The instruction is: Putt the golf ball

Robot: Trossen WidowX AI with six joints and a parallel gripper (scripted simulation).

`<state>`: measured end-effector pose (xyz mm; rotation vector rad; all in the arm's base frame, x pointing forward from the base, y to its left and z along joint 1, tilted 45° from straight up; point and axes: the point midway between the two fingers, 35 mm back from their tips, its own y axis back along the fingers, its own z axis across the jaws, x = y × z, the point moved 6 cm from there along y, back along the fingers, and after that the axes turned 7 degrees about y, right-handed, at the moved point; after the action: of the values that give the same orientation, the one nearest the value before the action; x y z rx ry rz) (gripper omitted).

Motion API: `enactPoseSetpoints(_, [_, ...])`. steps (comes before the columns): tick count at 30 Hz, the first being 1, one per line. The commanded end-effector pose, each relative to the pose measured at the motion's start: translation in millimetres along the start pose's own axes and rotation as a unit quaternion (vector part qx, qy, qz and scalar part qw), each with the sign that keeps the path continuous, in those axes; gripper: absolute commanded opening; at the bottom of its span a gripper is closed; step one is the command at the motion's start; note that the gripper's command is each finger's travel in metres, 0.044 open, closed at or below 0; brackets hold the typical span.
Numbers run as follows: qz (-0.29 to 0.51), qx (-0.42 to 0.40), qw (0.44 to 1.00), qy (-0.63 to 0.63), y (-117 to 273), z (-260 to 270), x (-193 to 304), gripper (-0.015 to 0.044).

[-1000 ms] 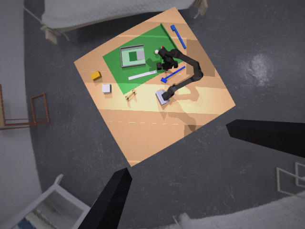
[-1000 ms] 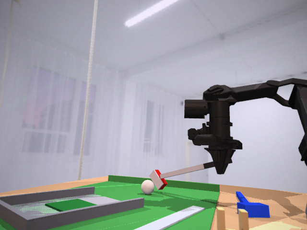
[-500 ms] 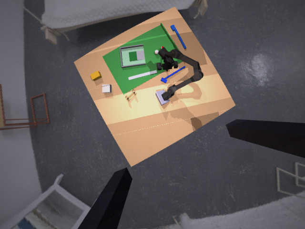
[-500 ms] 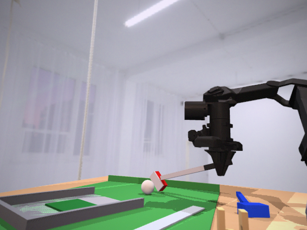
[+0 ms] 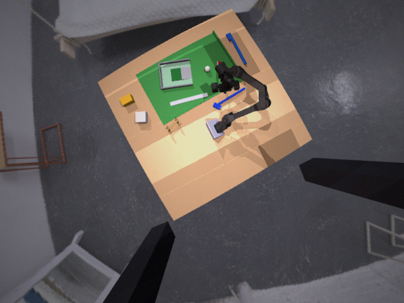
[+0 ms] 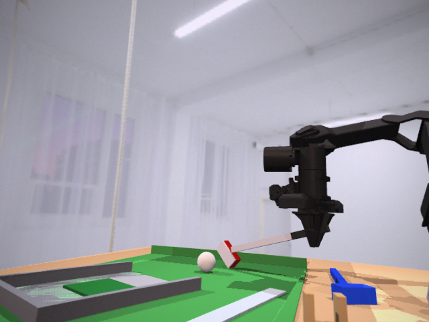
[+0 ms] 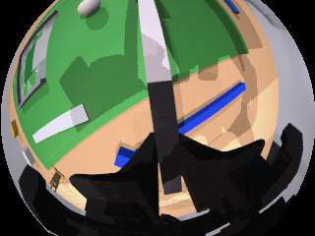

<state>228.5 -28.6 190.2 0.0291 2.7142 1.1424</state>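
We have the gripper clamped on the dark grip end of the putter. It points straight down over the right edge of the mat. From the fingers the shaft slopes down and to the left in the exterior view, ending in the red-and-pale head.

The head sits just right of the ball, slightly above mat level as far as we can tell; a small gap shows between head and ball, so not touching. The ball rests on the mat, below and to the left of the gripper.

In the wrist view the shaft runs straight away from the fingers, its far end out of frame, with the ball off to the left of the shaft.

From the top, the ball lies between the gripper and the grey-walled green.

In the exterior view the green is further left of the ball. A white strip lies on the mat nearer the camera. Blue putters lie on the table, off the mat, untouched.
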Motion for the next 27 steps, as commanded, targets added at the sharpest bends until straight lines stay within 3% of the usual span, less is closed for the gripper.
enactPoseSetpoints(1, [-0.001,-0.003,1.000,0.000,0.7,15.7,-5.7,0.0000])
enactPoseSetpoints(11, [-0.004,-0.001,1.000,0.001,0.7,131.7,-15.4,0.0000])
enactPoseSetpoints(18, [-0.004,-0.001,1.000,0.001,8.4,134.1,-15.8,0.0000])
enactPoseSetpoints(27, [-0.003,-0.002,1.000,0.001,52.8,134.1,-15.7,0.0000])
